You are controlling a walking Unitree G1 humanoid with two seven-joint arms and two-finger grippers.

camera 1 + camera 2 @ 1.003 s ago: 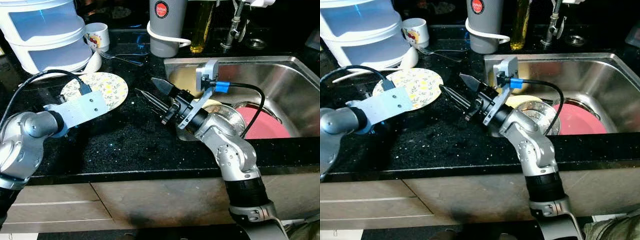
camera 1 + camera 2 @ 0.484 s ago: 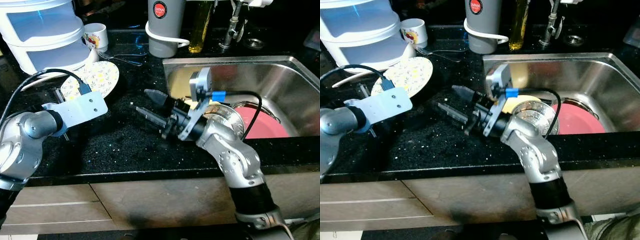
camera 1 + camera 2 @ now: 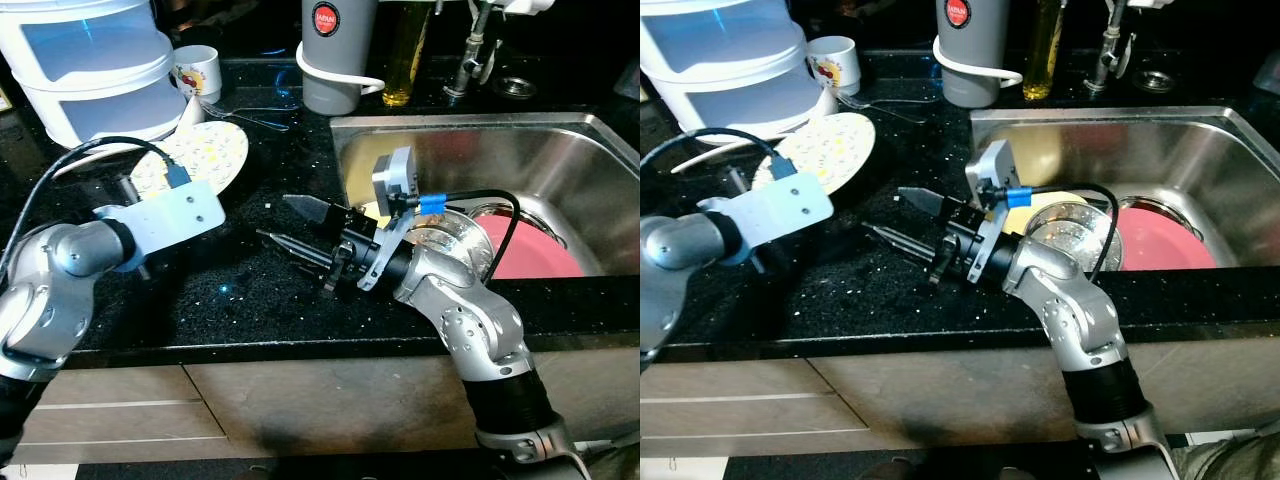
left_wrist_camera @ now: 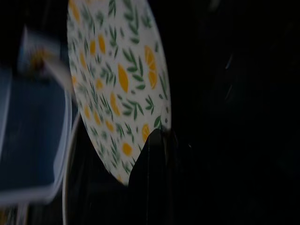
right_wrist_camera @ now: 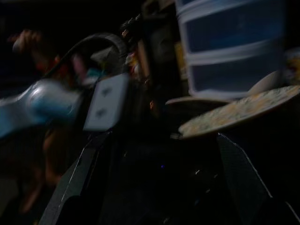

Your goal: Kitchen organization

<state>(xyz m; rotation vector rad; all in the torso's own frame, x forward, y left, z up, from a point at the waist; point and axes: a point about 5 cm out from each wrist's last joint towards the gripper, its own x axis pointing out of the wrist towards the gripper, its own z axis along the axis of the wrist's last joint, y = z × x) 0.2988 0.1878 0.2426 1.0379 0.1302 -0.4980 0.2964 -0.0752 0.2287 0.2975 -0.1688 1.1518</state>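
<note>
The lemon-patterned plate point(image 3: 200, 158) sits tilted in the upper left of the head views, its near edge held by the left gripper point(image 4: 152, 154), whose fingers are mostly hidden behind the wrist plate; one dark finger clamps the rim. The right gripper point(image 3: 295, 232) hangs at frame centre above the black speckled counter point(image 3: 250, 290), fingers spread and holding nothing. Behind stand white stacked containers point(image 3: 90, 60) and a mug point(image 3: 195, 70). At right, the steel sink point(image 3: 560, 150) holds a red plate point(image 3: 530, 250), partly covered by the arm.
</note>
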